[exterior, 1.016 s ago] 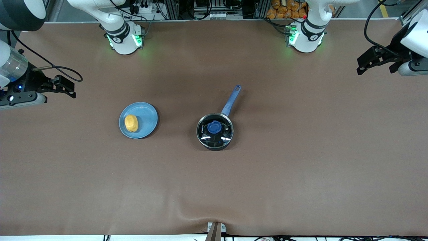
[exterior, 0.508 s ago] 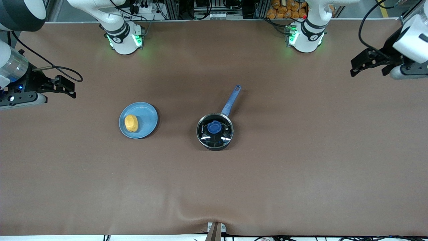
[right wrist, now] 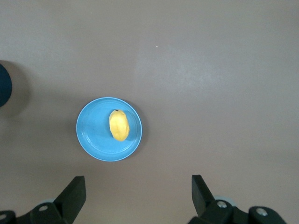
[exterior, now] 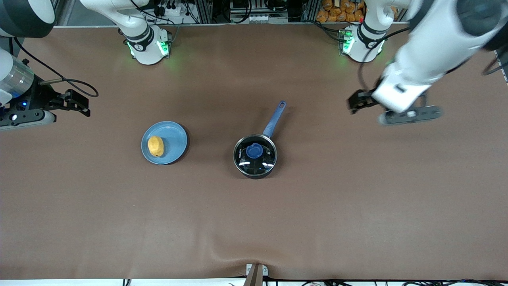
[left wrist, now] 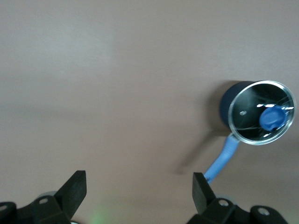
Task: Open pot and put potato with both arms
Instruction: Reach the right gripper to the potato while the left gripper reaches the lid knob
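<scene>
The pot [exterior: 255, 155] is sitting mid-table with its lid [left wrist: 261, 112] on, and the potato [exterior: 156, 146] is lying on the plate [exterior: 174, 137] toward the right arm's end. The left gripper [exterior: 354, 101] is hanging spread open over bare table near the pot's handle [exterior: 274, 119]. The right gripper [exterior: 78, 102] is waiting, also open, at its own end.

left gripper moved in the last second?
Yes. The left gripper has swung in from the left arm's end of the table toward the pot, which hasn't shifted. It's over bare table, open and empty.
</scene>
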`<state>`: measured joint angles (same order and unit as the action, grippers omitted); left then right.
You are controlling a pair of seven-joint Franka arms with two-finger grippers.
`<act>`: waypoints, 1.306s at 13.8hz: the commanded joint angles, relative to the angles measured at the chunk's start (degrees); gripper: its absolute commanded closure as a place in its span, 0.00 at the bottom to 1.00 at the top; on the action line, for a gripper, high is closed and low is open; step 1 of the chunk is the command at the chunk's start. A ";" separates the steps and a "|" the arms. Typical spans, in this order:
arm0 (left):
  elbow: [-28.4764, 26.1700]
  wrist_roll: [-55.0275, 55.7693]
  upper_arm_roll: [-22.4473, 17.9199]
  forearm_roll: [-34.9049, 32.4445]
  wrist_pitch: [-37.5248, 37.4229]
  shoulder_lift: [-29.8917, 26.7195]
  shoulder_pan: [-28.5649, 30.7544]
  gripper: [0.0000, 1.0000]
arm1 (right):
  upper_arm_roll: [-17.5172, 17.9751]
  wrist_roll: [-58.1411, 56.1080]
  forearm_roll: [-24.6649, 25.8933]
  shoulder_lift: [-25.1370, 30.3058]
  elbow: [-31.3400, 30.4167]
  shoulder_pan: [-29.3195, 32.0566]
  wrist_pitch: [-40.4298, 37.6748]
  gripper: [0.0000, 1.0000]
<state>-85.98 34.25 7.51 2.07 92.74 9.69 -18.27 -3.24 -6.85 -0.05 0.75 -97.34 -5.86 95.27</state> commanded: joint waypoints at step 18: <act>13.29 36.59 -2.84 -1.89 23.71 30.47 -21.26 0.00 | 2.80 4.56 -0.65 -9.88 -26.06 -2.75 34.54 0.00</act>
<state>-76.87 68.32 6.85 1.41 116.82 37.23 -37.10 -0.72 -3.30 -0.13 -7.10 -123.20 -7.95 127.91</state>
